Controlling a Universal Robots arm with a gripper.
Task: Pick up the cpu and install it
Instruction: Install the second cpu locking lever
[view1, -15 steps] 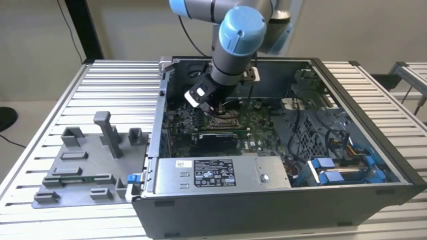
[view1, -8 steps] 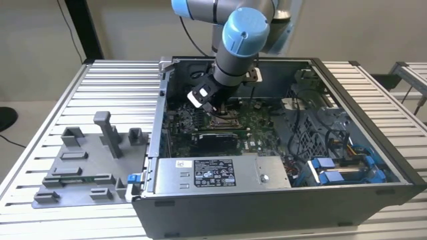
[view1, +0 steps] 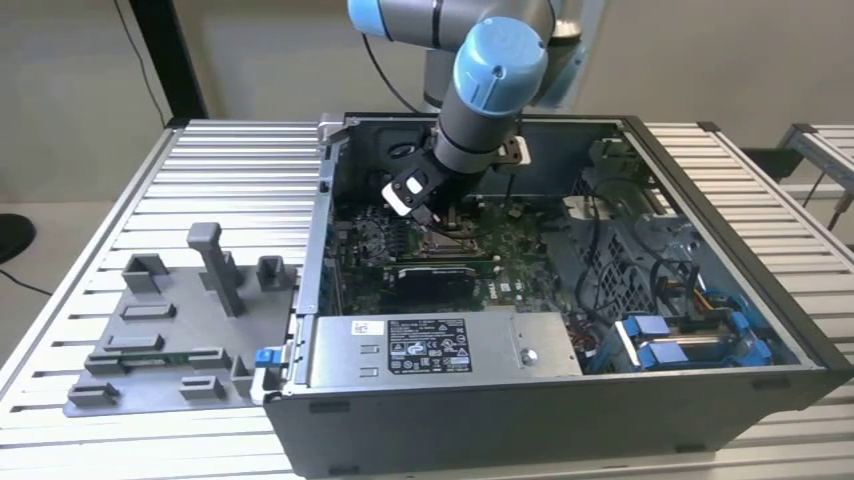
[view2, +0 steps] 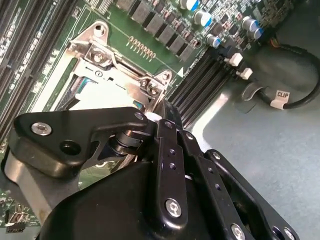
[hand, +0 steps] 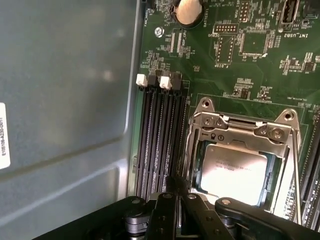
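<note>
The pincer (view1: 430, 215) hung low inside the case (view1: 747, 250), right above the socket (hand: 240, 150). The cpu (hand: 234, 169) lay flat within the socket frame, just beyond the pincer's tips in the first wrist view; the pincer was closed and did not grip it. The risk, as I judged it, was a chip seated slightly askew: pressing or dragging then would bend socket pins. The memory slots (hand: 160, 135) beside the pincer left little room for sideways drift.
</note>
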